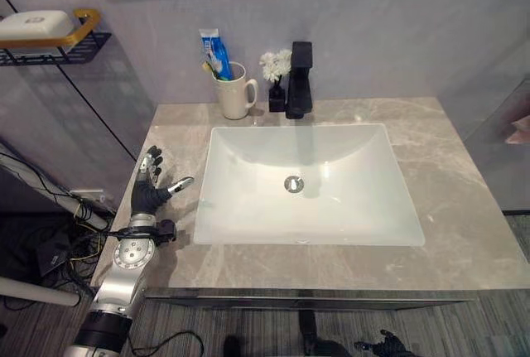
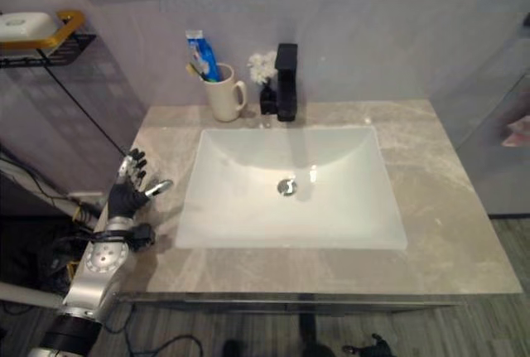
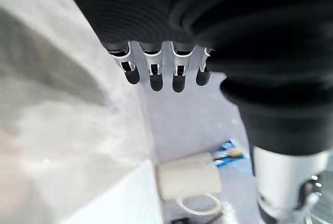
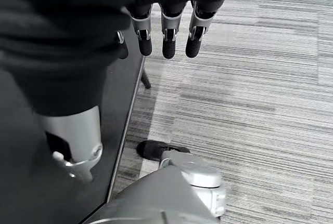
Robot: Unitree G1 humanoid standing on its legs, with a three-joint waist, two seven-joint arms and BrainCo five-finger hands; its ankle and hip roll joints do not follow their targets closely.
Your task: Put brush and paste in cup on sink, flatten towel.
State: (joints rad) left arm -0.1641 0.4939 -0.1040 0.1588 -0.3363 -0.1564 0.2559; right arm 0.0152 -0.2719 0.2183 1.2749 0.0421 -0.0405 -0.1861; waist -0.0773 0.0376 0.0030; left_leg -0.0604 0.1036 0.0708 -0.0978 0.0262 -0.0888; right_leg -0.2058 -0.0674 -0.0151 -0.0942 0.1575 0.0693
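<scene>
A cream cup [image 1: 235, 90] stands at the back left corner of the sink counter [image 1: 464, 208]. A blue-and-white paste tube [image 1: 216, 52] and a brush [image 1: 208, 67] stick up out of it. My left hand [image 1: 149, 191] hovers open over the counter's left edge, well in front of the cup and holding nothing. The left wrist view looks past its straight fingers [image 3: 156, 73] to the cup [image 3: 188, 182] and the paste tube [image 3: 227, 151]. My right hand [image 1: 385, 344] hangs low below the counter's front edge, its fingers [image 4: 166, 37] straight over the floor.
A white basin [image 1: 248, 224] fills the middle of the counter. A black faucet [image 1: 298, 79] and a small dark vase of white flowers [image 1: 276, 71] stand behind it, right of the cup. A wire shelf [image 1: 50, 49] with a white object juts out at the left wall.
</scene>
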